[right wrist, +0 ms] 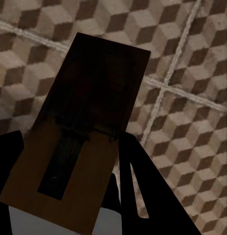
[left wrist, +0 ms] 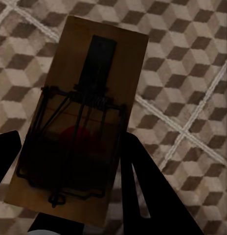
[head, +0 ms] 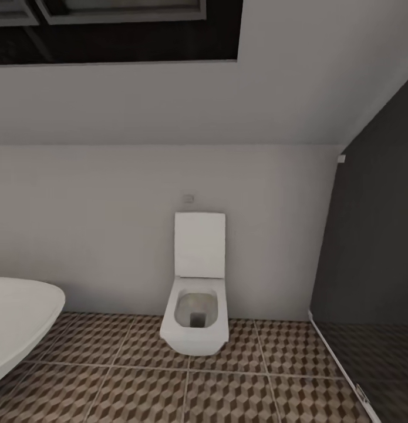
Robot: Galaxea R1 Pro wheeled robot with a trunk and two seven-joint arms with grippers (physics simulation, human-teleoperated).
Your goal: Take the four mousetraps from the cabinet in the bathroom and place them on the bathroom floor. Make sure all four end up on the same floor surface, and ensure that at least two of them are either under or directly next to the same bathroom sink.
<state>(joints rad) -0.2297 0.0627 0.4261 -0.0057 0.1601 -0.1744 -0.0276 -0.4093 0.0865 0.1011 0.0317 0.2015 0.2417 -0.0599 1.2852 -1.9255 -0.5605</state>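
A mousetrap [left wrist: 77, 127] is gripped between the dark fingers [left wrist: 143, 186] of the left gripper [left wrist: 69, 161], wire and red spot facing the camera, above the cube-patterned bathroom floor [left wrist: 192, 63]. A second mousetrap [right wrist: 79, 132] is clamped likewise in the right gripper [right wrist: 64, 171] (its far half lies in shadow). In the head view, a white toilet [head: 196, 305] is seen at centre against the wall, a white sink rim [head: 22, 317] at lower left.
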